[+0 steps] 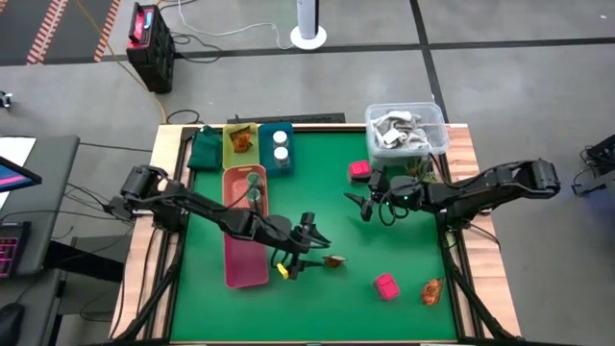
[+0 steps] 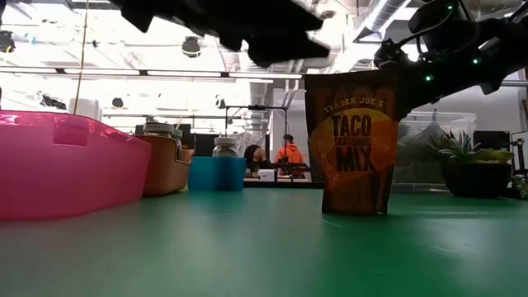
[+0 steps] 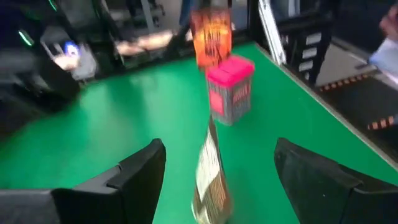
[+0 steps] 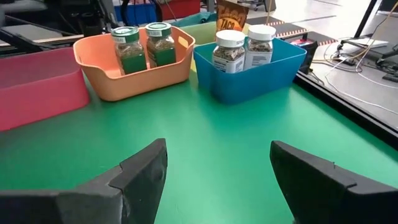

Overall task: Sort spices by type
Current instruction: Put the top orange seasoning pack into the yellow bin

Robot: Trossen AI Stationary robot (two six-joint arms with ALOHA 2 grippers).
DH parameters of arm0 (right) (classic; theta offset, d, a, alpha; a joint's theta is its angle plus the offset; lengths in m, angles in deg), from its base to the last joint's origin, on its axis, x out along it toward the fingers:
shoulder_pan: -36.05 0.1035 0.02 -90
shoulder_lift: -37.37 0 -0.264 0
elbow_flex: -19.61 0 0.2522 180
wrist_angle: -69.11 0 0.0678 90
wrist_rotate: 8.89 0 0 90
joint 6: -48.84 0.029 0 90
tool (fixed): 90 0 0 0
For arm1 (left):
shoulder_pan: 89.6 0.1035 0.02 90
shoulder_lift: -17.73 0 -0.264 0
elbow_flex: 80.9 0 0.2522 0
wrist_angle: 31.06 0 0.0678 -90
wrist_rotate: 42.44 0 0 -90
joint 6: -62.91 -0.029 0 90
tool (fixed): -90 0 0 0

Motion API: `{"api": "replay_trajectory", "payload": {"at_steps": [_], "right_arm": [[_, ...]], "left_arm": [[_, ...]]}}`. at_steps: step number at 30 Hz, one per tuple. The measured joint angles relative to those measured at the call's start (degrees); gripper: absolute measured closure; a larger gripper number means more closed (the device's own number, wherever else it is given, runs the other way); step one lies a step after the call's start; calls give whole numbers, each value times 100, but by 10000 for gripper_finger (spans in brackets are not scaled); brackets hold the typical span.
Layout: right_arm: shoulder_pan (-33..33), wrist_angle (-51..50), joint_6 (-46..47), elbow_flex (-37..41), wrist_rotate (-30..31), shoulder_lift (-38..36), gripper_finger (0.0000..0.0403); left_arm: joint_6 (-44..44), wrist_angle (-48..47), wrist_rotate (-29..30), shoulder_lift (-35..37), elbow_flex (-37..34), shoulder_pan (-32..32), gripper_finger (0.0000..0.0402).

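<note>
Taco seasoning sachet (image 2: 356, 142) stands upright near the tabletop's middle, between the left gripper's (image 3: 214, 180) spread fingers but apparently untouched. It looks light, thin and crinkly, likely to tip or buckle, so a pinch across its flat faces near the top seam seems best. The right gripper (image 1: 370, 208) hangs with jaws spread near the back right corner. Visible count: three sachets, two pink blocks, two green-lidded jars (image 4: 142, 46), two white-lidded jars (image 4: 244, 45).

Two white-lidded jars (image 4: 230, 51) (image 4: 260, 45), two green-lidded jars (image 4: 127, 48) (image 4: 160, 42), two pink tins (image 1: 359, 170) (image 1: 386, 285), three orange sachets (image 1: 333, 260) (image 1: 431, 290) (image 1: 240, 141), and four trays: pink (image 1: 242, 274), orange (image 4: 93, 70), blue (image 4: 261, 78), yellow (image 1: 231, 154).
</note>
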Motion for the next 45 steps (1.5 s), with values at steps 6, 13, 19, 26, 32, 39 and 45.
{"api": "replay_trajectory", "payload": {"at_steps": [6,13,19,26,32,39,45], "right_arm": [[4,4,4,-4,0,0,93],[82,-27,15,-4,3,0,93],[79,-38,0,-4,7,0,93],[79,-27,0,-4,10,0,93],[76,-33,-6,-4,17,0,93],[81,-75,20,-4,20,0,93],[155,-109,22,-4,24,0,93]], "left_arm": [[37,768,7,-533,-11,-19,117],[170,933,243,-933,32,-19,118],[198,893,387,-1004,78,-19,150],[373,740,480,-1004,78,18,294],[566,686,156,-990,78,145,396],[480,87,-183,-280,86,489,401],[-334,-992,89,711,84,683,401]]}}
